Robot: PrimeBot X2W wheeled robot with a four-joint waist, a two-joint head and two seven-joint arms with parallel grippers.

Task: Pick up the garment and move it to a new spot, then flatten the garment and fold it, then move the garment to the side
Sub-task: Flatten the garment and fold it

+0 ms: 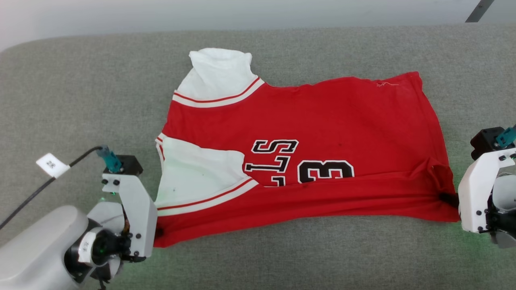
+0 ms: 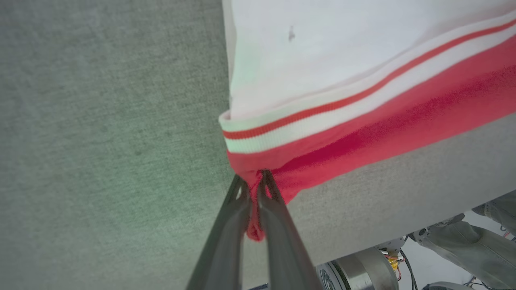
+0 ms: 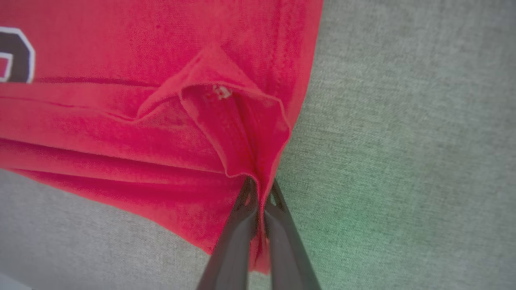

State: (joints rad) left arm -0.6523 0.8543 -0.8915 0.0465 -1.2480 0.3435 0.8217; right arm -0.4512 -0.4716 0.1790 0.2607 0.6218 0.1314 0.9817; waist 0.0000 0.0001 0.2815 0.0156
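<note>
Your left arm's pale wrist housing (image 1: 133,209) sits at the near left of the gray fabric surface (image 1: 80,100). The left jaws are pinched almost closed on the near left corner of the red T-shirt (image 1: 306,133). In the left wrist view, the two dark fingers (image 2: 225,237) squeeze a bunch of red cloth just below the red-and-white stripe trim (image 2: 322,117).

At the near right, your right arm's wrist housing (image 1: 477,197) stands against the T-shirt's opposite corner. The right jaws are clamped tight on a gathered pleat of red fabric, with cloth caught between the fingers (image 3: 231,249).

Between the two grips, the T-shirt's near edge runs nearly straight and is folded up over the body. The fold covers the lower part of the black-and-white "13" (image 1: 324,171) and the lettering beside it. The T-shirt lies spread across the middle of the surface, sleeves to your left and bottom end to your right.

One white sleeve (image 1: 197,173) lies flat just beyond the left jaws, and the other (image 1: 219,74) points away at the far left. A black cable with a white tag (image 1: 51,165) trails off left of the left wrist. Beyond the T-shirt, the surface runs back to a pale wall (image 1: 242,16).
</note>
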